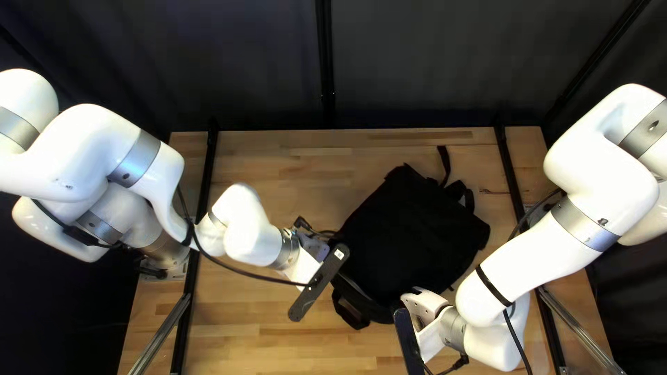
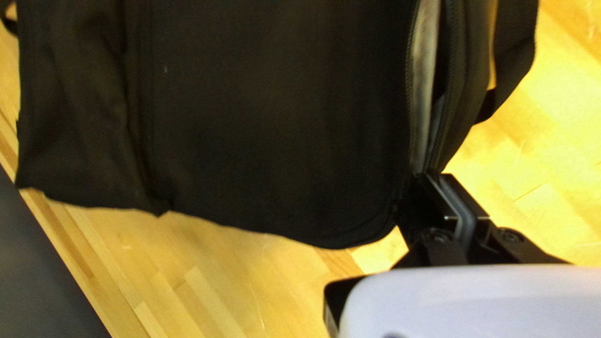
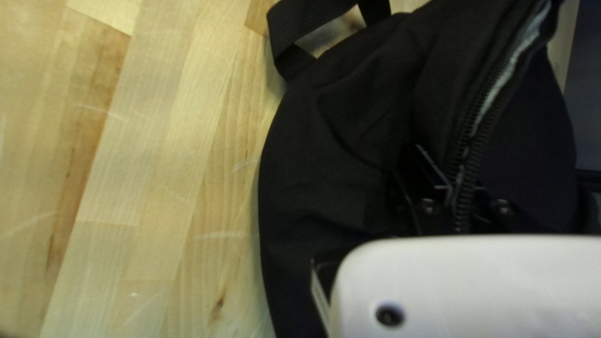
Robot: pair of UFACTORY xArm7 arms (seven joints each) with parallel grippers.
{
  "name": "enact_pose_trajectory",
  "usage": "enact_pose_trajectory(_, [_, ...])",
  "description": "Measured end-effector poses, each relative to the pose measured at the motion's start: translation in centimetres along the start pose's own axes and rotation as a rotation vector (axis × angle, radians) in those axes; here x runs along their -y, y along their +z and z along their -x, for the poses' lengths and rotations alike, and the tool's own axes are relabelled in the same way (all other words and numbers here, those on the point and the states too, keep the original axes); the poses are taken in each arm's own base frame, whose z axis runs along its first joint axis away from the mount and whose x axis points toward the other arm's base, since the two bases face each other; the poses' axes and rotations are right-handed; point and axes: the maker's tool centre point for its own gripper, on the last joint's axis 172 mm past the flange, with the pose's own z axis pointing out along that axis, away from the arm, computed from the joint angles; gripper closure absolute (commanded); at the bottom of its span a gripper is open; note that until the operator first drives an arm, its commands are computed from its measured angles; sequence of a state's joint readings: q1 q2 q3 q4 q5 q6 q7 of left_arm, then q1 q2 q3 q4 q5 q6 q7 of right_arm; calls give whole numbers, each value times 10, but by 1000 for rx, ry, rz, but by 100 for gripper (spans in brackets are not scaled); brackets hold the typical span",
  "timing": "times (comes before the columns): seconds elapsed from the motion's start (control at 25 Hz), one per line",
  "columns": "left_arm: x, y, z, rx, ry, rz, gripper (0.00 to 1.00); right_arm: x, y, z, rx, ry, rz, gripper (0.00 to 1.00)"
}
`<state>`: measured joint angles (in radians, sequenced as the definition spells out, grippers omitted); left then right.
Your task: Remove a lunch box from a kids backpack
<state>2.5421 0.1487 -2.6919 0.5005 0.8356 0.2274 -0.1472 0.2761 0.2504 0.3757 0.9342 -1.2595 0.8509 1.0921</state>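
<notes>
two white arms reach in over the wooden table (image 1: 257,167), our left arm (image 1: 97,146) from one side and our right arm (image 1: 542,253) from the other. between them the black backpack (image 1: 410,236) lies flat, turned at a slant, just right of the middle of the top left view. its thin straps (image 1: 445,163) stick out toward the dark curtain (image 1: 417,69), and its carry loop (image 1: 354,316) rests on the wood near the table's near edge.

our left claw (image 1: 306,267) is at the corner of the backpack nearest our left arm. in its wrist view the two fingers of our left claw (image 2: 439,175) are close together, clamped on the black cloth just where the sides of the open zip (image 2: 409,81) meet. ahead of the fingertips the zip gapes, and a strip of pale grey material (image 2: 426,81) shows inside.

our right claw (image 1: 420,302) is at the near end of the backpack, tilted in over it. in its wrist view the fingers of our right claw (image 3: 454,166) are clamped on the zipped edge, with the teeth running between them; the far finger is mostly lost against the black cloth. farther ahead the zip parts a little over something pale.

we cannot tell where the lunch box is, or whether the pale grey material belongs to it.
</notes>
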Motion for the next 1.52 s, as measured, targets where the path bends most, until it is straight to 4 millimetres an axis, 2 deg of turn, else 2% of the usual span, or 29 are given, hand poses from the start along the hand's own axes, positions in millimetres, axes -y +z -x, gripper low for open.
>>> enact_pose_trajectory(0.32, [21,13,23,-28,-35,1,100,4,1,4,-22,-10,-22,100])
enact_pose_trajectory(0.52, [25,13,25,-31,-45,6,100,3,0,11,-28,-21,-44,100])
enact_pose_trajectory(0.84, [12,1,13,-18,-34,27,100,-5,-13,39,-11,-80,-124,100])
enact_pose_trajectory(1.12, [-2,1,9,-15,-29,34,100,-13,-20,69,18,-116,-185,100])
enact_pose_trajectory(1.32, [-11,-1,-3,-18,-16,36,100,-15,-30,89,40,-131,-199,100])
enact_pose_trajectory(1.36, [-12,-2,-5,-19,-12,36,100,-16,-33,93,45,-134,-201,97])
enact_pose_trajectory(1.4, [-13,-2,-7,-19,-9,37,100,-17,-35,97,51,-137,-204,37])
enact_pose_trajectory(1.44, [-13,-3,-10,-20,-6,38,100,-18,-37,101,56,-140,-206,21])
enact_pose_trajectory(1.48, [-13,-3,-13,-21,-2,39,100,-19,-38,106,62,-142,-209,0])
enact_pose_trajectory(1.52, [-13,-3,-16,-22,3,39,100,-22,-39,111,69,-143,-213,0])
